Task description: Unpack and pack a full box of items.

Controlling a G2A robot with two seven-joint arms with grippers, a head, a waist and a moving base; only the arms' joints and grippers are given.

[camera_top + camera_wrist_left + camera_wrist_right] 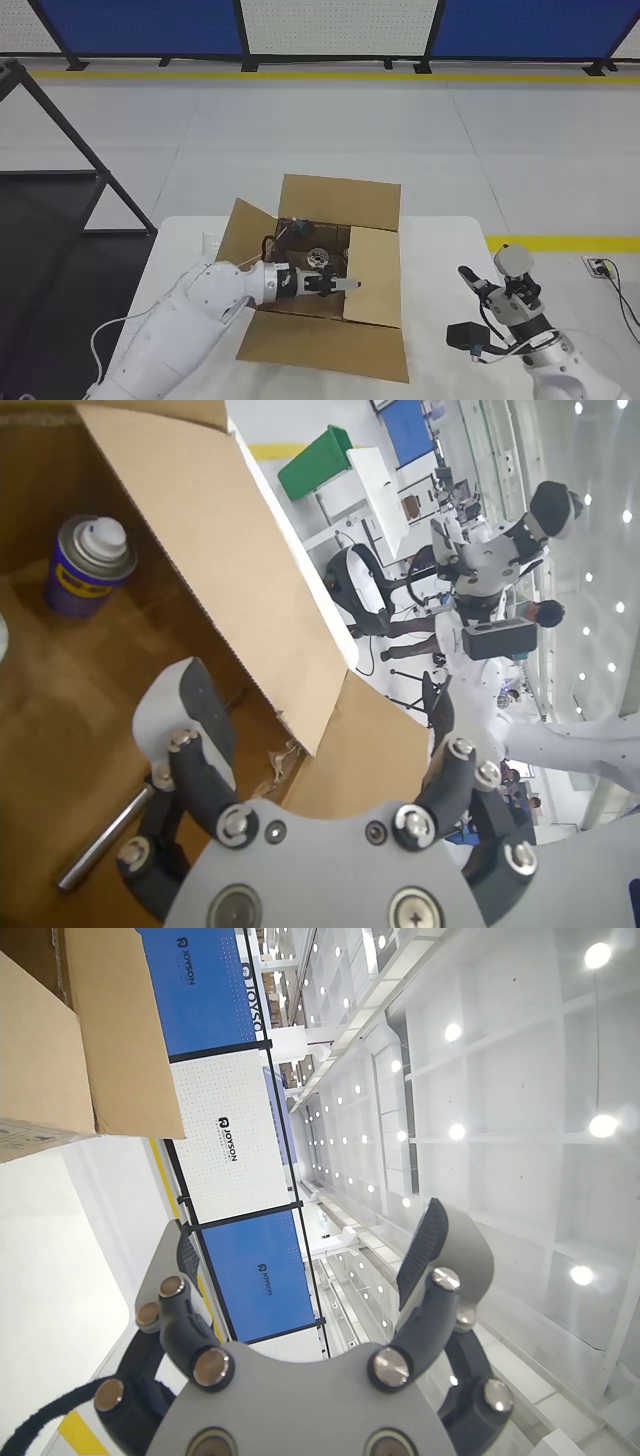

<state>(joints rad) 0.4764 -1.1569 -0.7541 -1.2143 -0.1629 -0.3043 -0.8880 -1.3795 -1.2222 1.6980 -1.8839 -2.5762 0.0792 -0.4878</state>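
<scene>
Near the surface's right edge, our right end effector [305,1228] was spread and empty. Our left end effector [338,285], also spread, sat inside the mid-surface cardboard box [375,290]. Beyond it a spray can [87,567] stood upright. It looked rigid, smooth and probably slippery, so we judged its cylindrical body the best hold.

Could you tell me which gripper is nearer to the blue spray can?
Left. The left gripper has a finger inside the box with the spray can; the right gripper is outside it.
</scene>
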